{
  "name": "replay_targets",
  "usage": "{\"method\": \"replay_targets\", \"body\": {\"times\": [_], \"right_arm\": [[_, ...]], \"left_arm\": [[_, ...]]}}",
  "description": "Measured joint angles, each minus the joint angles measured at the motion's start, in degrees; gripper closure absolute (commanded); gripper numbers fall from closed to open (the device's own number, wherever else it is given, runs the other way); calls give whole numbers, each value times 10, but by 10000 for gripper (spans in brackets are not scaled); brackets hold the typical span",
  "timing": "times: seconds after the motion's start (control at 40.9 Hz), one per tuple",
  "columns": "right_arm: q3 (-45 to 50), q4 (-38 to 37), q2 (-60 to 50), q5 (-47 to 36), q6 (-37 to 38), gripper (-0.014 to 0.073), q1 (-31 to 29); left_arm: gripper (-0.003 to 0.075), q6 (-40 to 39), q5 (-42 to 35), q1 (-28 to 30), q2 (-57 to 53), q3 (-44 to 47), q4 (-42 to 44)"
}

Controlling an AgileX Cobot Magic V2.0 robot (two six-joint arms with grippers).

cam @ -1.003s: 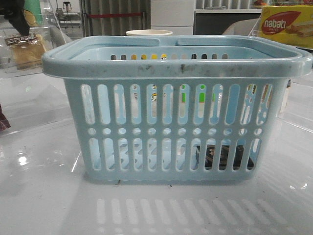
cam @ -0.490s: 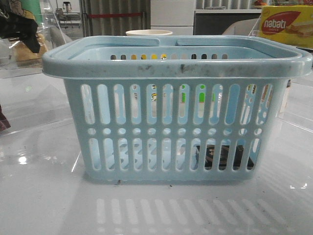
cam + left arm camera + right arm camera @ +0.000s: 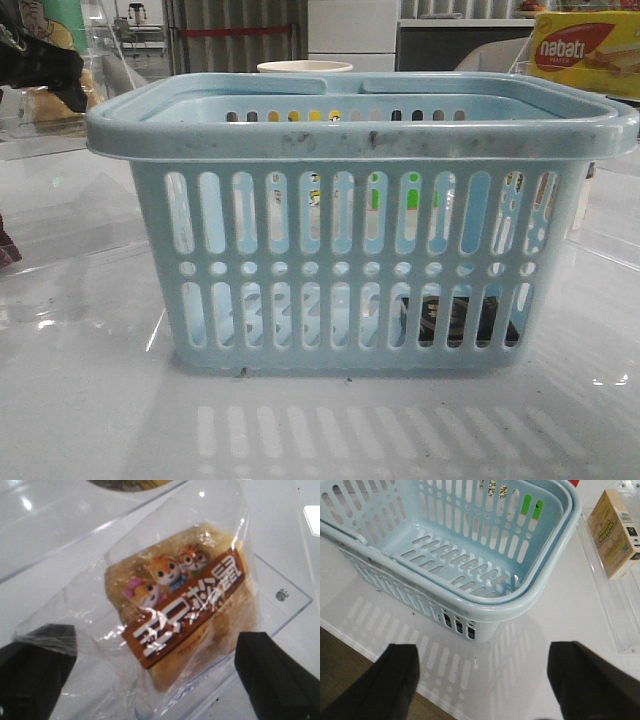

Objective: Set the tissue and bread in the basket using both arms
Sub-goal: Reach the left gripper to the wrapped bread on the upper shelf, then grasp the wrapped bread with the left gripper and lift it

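The pale blue basket [image 3: 360, 135] fills the middle of the front view and shows in the right wrist view [image 3: 540, 592]. The tissue [image 3: 455, 320], a black pack with pale rings, shows through the slots low at the basket's right end. The bread [image 3: 185, 605], golden-brown in a clear wrapper with a brown label, lies in a clear tray. In the front view a bit of it [image 3: 35, 102] peeks out at the far left. My left gripper [image 3: 155, 680] is open, a finger on each side of the bread, not closed on it. My right gripper [image 3: 485, 685] is open and empty above the table beside the basket.
A yellow-and-red nabati box [image 3: 585, 50] stands at the back right. A white cup [image 3: 305, 67] stands behind the basket. A small yellow box [image 3: 617, 532] lies in a clear tray [image 3: 620, 625] beside the basket. The table's edge [image 3: 350, 640] runs close under my right gripper.
My left gripper has come down over the bread at the far left and now covers most of it in the front view. The basket and tissue have not moved.
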Motion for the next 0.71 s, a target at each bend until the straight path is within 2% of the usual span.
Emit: {"method": "replay_targets", "body": {"times": [0.294,0.367,0.71], "right_arm": [[0,0,0,0,-1,-31,0],[0,0,0,0,-1,-31,0],[0,0,0,0,-1,-31,0]], "left_arm": [[36,0,-18,0,12,0,0],[63,0,-18,0,14,0,0],[391,0,-21,0,15,0,0]]}}
